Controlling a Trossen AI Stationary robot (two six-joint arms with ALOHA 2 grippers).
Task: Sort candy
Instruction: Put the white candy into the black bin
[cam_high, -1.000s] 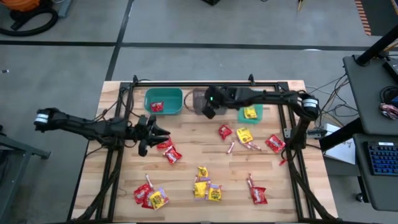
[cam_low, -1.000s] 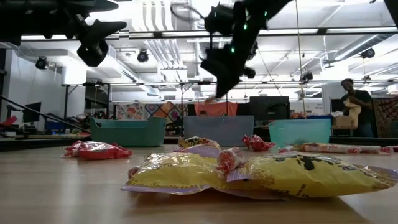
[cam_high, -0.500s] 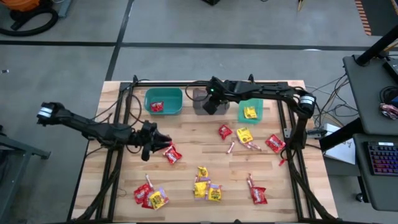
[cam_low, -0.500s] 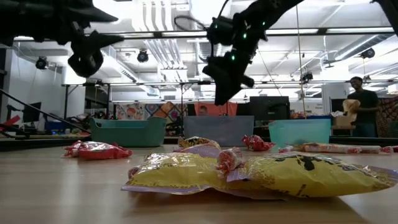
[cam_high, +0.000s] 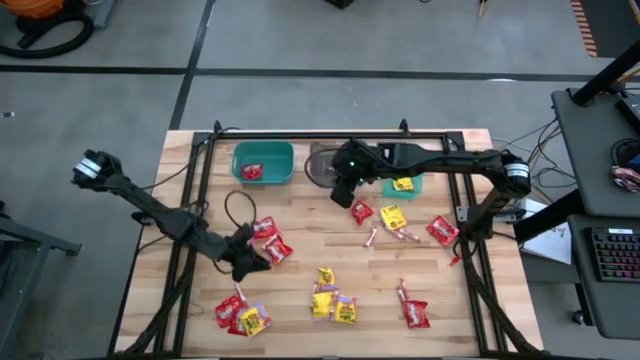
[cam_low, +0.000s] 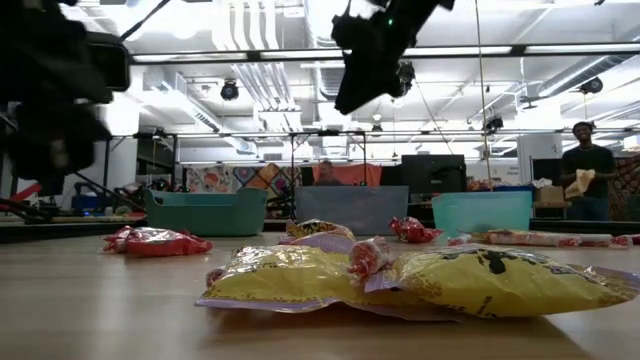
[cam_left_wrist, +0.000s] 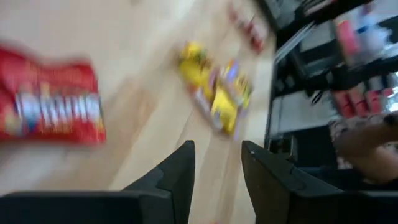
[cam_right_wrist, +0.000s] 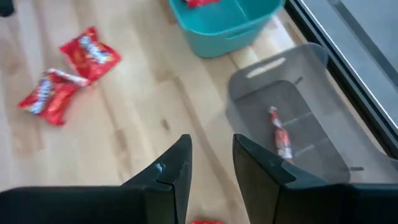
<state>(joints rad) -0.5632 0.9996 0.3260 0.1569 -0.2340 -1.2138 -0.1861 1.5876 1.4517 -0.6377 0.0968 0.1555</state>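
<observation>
Candy lies scattered on the wooden table (cam_high: 300, 285): red packets (cam_high: 270, 240), yellow packets (cam_high: 330, 300) and thin pinkish sticks (cam_high: 372, 237). My left gripper (cam_high: 247, 263) is open and empty, just near-left of two red packets; its wrist view (cam_left_wrist: 217, 168) shows a red packet (cam_left_wrist: 53, 109) and yellow packets (cam_left_wrist: 214, 87) ahead. My right gripper (cam_high: 345, 190) is open and empty above the table, just on the near side of the grey bin (cam_high: 322, 165). In its wrist view (cam_right_wrist: 211, 162), a pinkish stick (cam_right_wrist: 280, 134) lies on the grey bin's floor.
The teal bin (cam_high: 262, 162) holds a red packet; the green bin (cam_high: 403, 180) holds a yellow packet. A black frame (cam_high: 330, 135) runs around the table. More red and yellow packets (cam_high: 395, 215) lie at the right. A person (cam_low: 590, 175) stands far back in the room.
My left gripper has gone toward the table's near edge, past the two red packets. My right gripper has drawn back from over the grey bin toward the near edge. The candy on the table has stayed put.
</observation>
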